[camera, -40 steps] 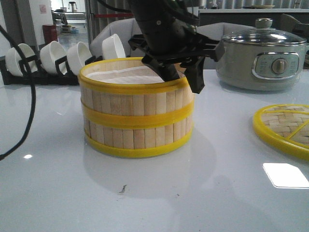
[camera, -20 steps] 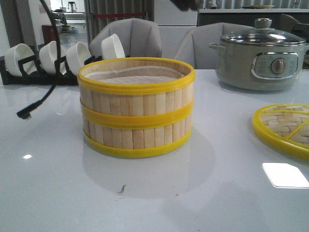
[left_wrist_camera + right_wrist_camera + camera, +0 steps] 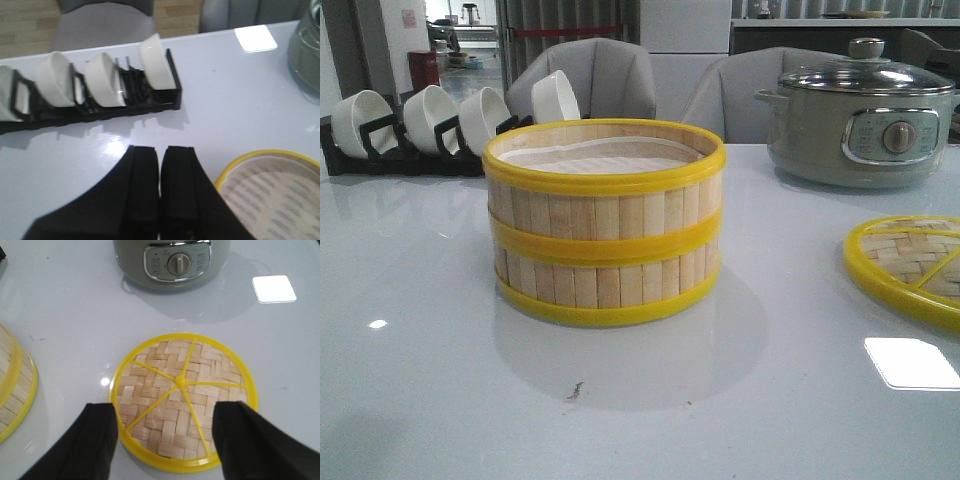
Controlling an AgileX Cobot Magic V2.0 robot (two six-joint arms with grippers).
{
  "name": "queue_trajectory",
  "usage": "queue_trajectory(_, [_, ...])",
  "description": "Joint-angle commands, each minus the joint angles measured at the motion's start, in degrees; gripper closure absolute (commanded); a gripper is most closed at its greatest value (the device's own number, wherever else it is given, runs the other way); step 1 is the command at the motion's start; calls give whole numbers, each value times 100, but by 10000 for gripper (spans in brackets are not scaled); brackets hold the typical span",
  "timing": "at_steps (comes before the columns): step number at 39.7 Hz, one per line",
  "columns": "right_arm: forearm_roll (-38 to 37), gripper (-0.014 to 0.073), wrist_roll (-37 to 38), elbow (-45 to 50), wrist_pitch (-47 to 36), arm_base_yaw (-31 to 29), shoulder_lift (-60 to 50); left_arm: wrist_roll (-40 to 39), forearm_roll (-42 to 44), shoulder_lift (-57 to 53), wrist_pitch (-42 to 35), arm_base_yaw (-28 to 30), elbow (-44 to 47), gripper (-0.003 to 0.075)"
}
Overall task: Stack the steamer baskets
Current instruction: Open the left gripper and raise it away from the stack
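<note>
1. Two baskets (image 3: 604, 222) are sitting one on top of the other on the table (image 3: 760, 400), rims lining up evenly, so the stacking is looking done.
2. The stack is standing in front of the bowl rack (image 3: 420, 125) and well apart from the pot (image 3: 860, 120), which is behind it to the right as the robot faces.
3. No arm is touching the stack; in the front view neither gripper is showing at all.
4. What is left, as a judgement: little or nothing of the stacking itself. The lid (image 3: 910, 265) is lying flat on the table to the right of the stack, uncovered and not part of the stack.
5. The left wrist view is showing what the front view is not: the left gripper (image 3: 160, 192) is hanging above the table between the rack (image 3: 95, 95) and the stack's top rim (image 3: 240, 162), with its fingers pressed together and holding nothing.
6. That same view is also looking down into the top basket, where a pale liner (image 3: 270, 200) is lying.
7. The right wrist view is showing the right gripper (image 3: 167, 440) hovering over the lid (image 3: 182, 400), fingers spread wide to either side of it and empty.
8. That view is also catching the pot (image 3: 170, 262) beyond the lid and one edge of the stack (image 3: 15, 390) well to the side.
</note>
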Motion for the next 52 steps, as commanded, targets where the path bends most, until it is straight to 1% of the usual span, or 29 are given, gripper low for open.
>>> queue_trajectory(1, [19, 75, -25, -209, -414, -20, -42, 0, -318, -743, -281, 424, 112, 628])
queue_trajectory(5, [19, 75, -25, -209, -414, -20, -42, 0, -365, -1284, -503, 712, 740, 628])
queue_trajectory(8, [19, 75, -25, -209, -414, -20, -42, 0, -365, -1771, -779, 812, 1295, 628])
queue_trajectory(20, [51, 75, -25, -209, -402, 50, -42, 0, -365, -3714, -2100, 848, 4250, 628])
queue_trajectory(25, [51, 75, -25, -209, -402, 50, -42, -17, -365, -4411, -2570, 677, 5400, 628])
queue_trajectory(32, [51, 75, -25, -209, -391, 50, -42, -17, -365, -5176, -3101, 107, 6742, 629])
queue_trajectory(36, [51, 75, -25, -209, -375, 50, -42, -17, -338, -5618, -3363, -70, 7340, 636])
queue_trajectory(43, [51, 75, -25, -209, -359, 50, -42, -17, -303, -6362, -3797, -82, 8211, 636])
queue_trajectory(52, [51, 75, -25, -203, -261, 50, -42, -17, -303, -6651, -3890, -82, 8712, 636])
